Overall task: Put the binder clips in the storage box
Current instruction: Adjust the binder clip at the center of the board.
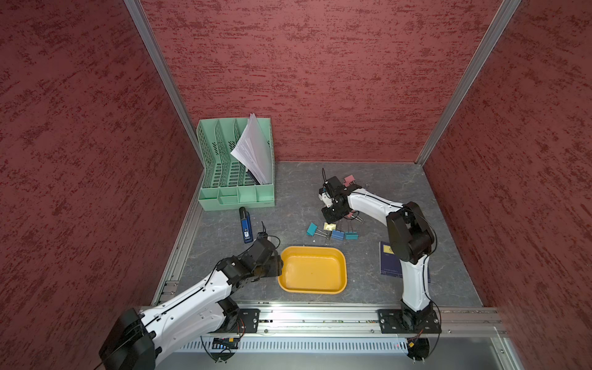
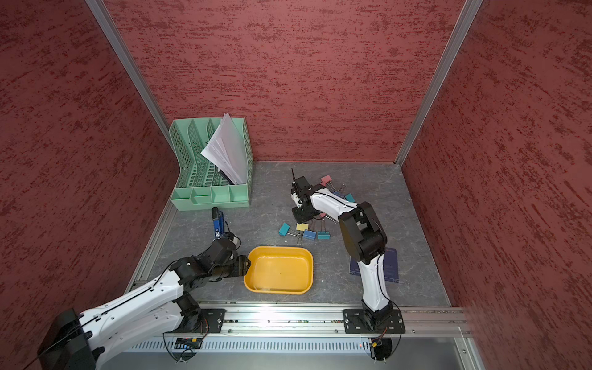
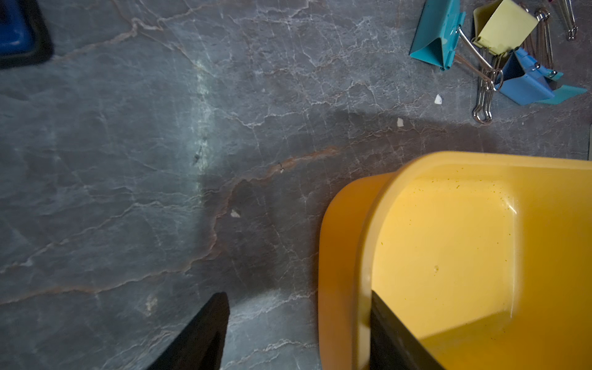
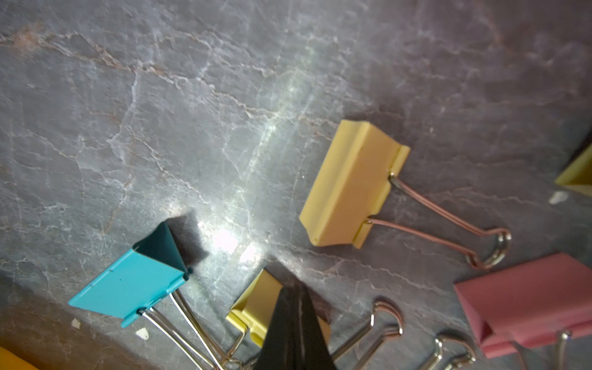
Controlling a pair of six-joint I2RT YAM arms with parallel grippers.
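Right wrist: probable third yellow clip (image 4: 576, 177)

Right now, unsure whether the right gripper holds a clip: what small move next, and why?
Probably lift the right gripper slightly: its jaws are shut over a yellow clip, but no firm hold shows. A lift would tell, before carrying to the empty storage box.

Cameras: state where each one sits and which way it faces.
Top views: high in front, looking down; left gripper at the storage box, right gripper over the binder clips.
Left wrist: faces down at the storage box rim; open fingers straddle it.
Right wrist: faces down at binder clips; shut fingertips show.
Shared: both wrist views see the teal clip.
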